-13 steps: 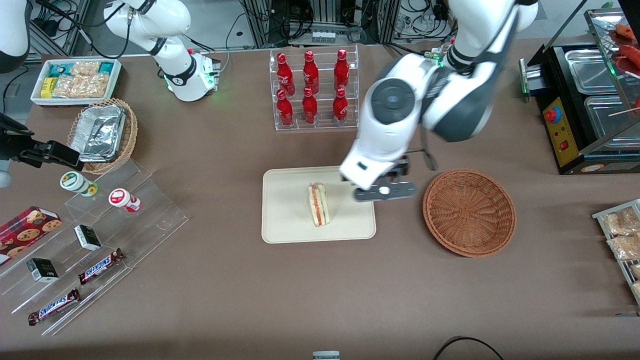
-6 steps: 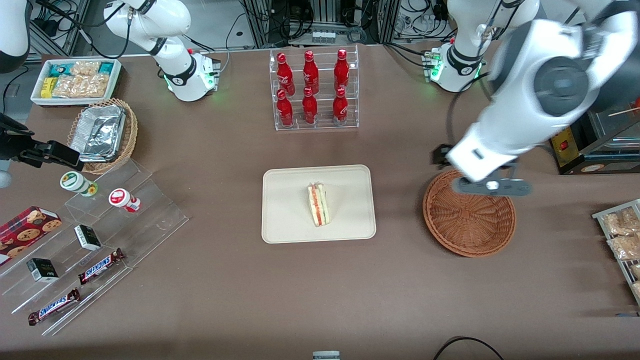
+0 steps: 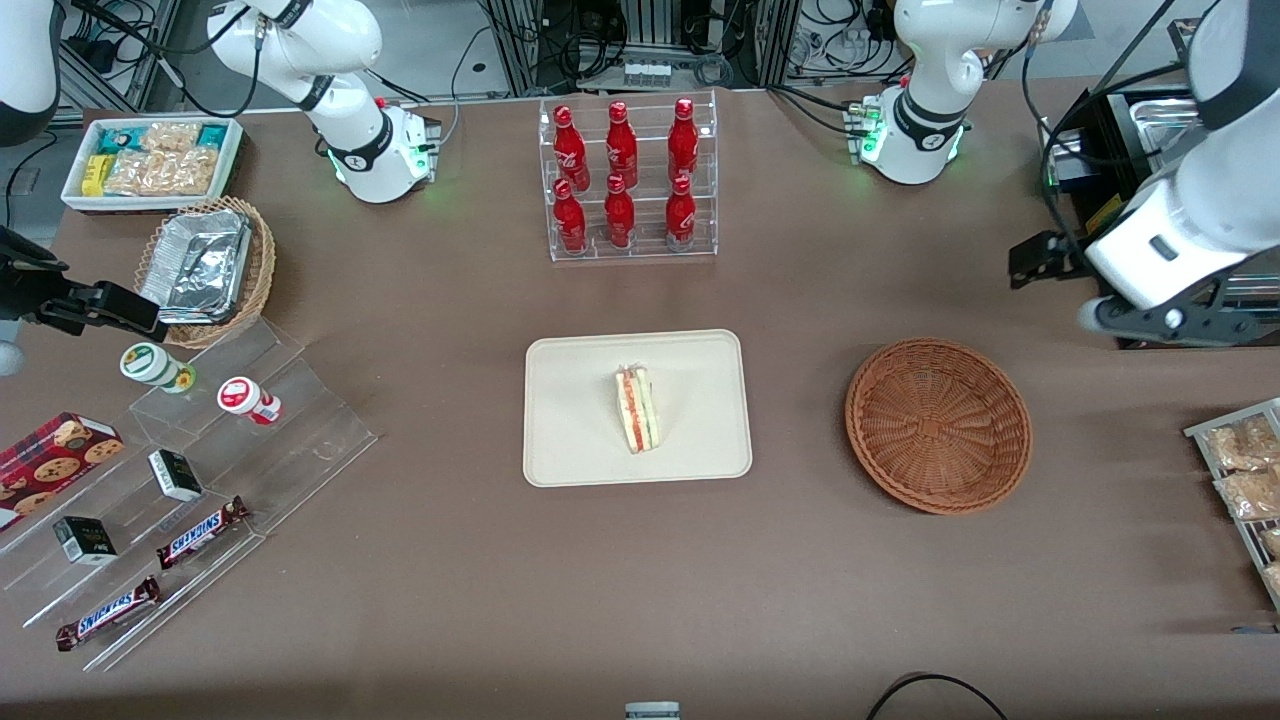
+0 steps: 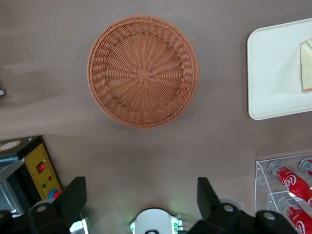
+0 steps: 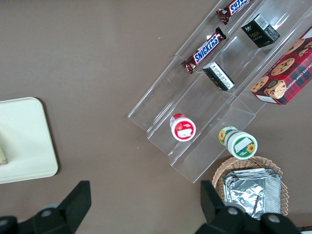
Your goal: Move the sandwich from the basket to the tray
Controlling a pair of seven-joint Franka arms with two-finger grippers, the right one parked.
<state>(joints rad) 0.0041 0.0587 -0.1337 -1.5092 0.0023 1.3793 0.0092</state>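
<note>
The sandwich (image 3: 637, 408) lies on the cream tray (image 3: 570, 400), its red, orange and green filling edge showing. The reddish-brown basket (image 3: 938, 425) stands empty beside the tray, toward the working arm's end. My left gripper (image 3: 1165, 322) hangs above the table near the black machine, farther from the front camera than the basket and clear of it. In the left wrist view the gripper (image 4: 141, 200) is open wide and empty, high above the table, with the basket (image 4: 143, 71), the tray (image 4: 273, 68) and a corner of the sandwich (image 4: 307, 66) below.
A clear rack of red bottles (image 3: 625, 180) stands farther from the front camera than the tray. A black machine (image 3: 1150, 220) and a rack of snack bags (image 3: 1240, 470) are at the working arm's end. Acrylic steps with snacks (image 3: 200, 470) and a tan basket with foil trays (image 3: 205, 268) lie toward the parked arm's end.
My left gripper has swung from beside the tray, over the basket, out toward the black machine at the working arm's end. The sandwich stays on the tray.
</note>
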